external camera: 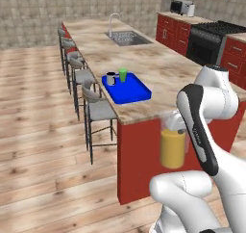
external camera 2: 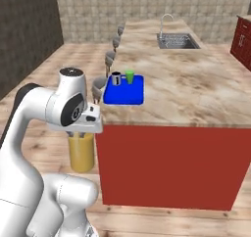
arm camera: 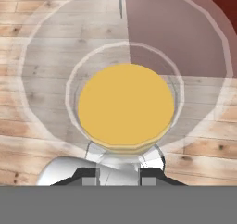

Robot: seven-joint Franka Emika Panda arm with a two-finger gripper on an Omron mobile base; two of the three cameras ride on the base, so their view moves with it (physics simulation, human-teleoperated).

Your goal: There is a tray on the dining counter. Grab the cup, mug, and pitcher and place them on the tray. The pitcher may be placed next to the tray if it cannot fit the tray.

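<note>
Left base view: I see gripper (external camera: 178, 127) clamped on pitcher (external camera: 172, 148) handle, lower right of frame, hanging below dining counter (external camera: 158, 71) edge. Needs lift before placing. Cup (external camera: 123, 74) and mug (external camera: 111, 78) crowd far end of tray (external camera: 132, 93); near end free.

tray (external camera: 136, 94): I see bright blue, plain, no pattern.
cup (external camera: 123, 74): I read it as plain green.
mug (external camera: 111, 78): grey, with a dark handle and dark inside.
pitcher (external camera: 172, 145): clear glass; I see orange-yellow liquid in it, a flat yellow disc in my hand view.
dining counter (external camera: 158, 73): beige-brown veined marble top over a red base.
stools (external camera: 99, 109): grey seats on dark thin legs.
floor (external camera: 38, 131): I see light wood planks with knots.
wall (external camera: 33, 10): small beige-grey tiles.
arm (external camera: 204, 126): white with dark joints.
</note>
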